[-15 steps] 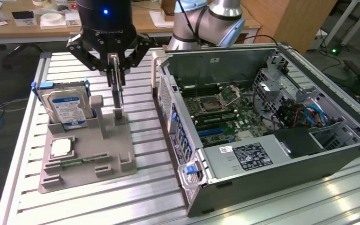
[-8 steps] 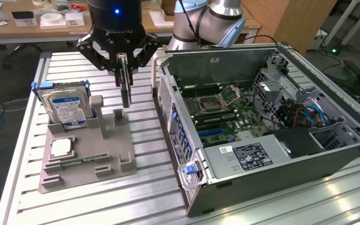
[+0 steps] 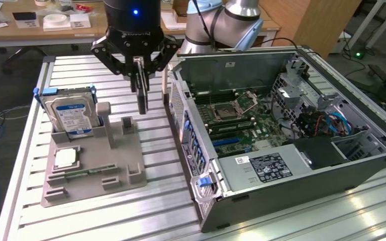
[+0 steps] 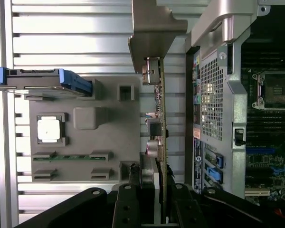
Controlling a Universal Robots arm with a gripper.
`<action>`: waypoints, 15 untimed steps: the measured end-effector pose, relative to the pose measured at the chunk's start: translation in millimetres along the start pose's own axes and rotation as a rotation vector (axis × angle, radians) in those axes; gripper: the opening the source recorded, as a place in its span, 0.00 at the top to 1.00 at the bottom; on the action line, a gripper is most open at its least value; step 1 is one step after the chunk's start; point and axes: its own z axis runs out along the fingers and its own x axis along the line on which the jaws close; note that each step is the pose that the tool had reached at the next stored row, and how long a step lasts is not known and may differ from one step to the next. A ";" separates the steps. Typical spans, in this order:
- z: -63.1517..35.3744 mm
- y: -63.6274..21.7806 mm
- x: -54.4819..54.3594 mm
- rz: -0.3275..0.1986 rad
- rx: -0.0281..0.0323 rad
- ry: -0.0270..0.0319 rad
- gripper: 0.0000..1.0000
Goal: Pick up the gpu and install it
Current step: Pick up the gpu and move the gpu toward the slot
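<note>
Gpu (image 3: 142, 100) hangs upright, pinched at its top edge by the part-closed gripper (image 3: 139, 70), lifted clear of the grey holder tray (image 3: 89, 175). Upright probably suits the flat motherboard. The open PC case (image 3: 280, 196) is at 3 o'clock in the exterior view.

The arm (image 3: 223, 22) stood at the far side of the exterior view. Its black wrist housing (image 3: 132, 17) pointed straight down, and a blue light glowed on it. Below it the gripper (image 3: 139, 70) hung vertical, its linkages spread to both sides. Its fingers (image 4: 134, 183) were drawn in and clamped on the upper edge of the gpu (image 3: 142, 100).
</note>
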 end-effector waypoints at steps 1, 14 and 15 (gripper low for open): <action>0.0 0.0 -1.7 0.000 0.0000 -0.0001 0.72; 0.1 0.4 -20.2 0.000 0.0000 0.0000 0.72; 0.2 0.5 -22.0 0.000 0.0000 0.0000 0.72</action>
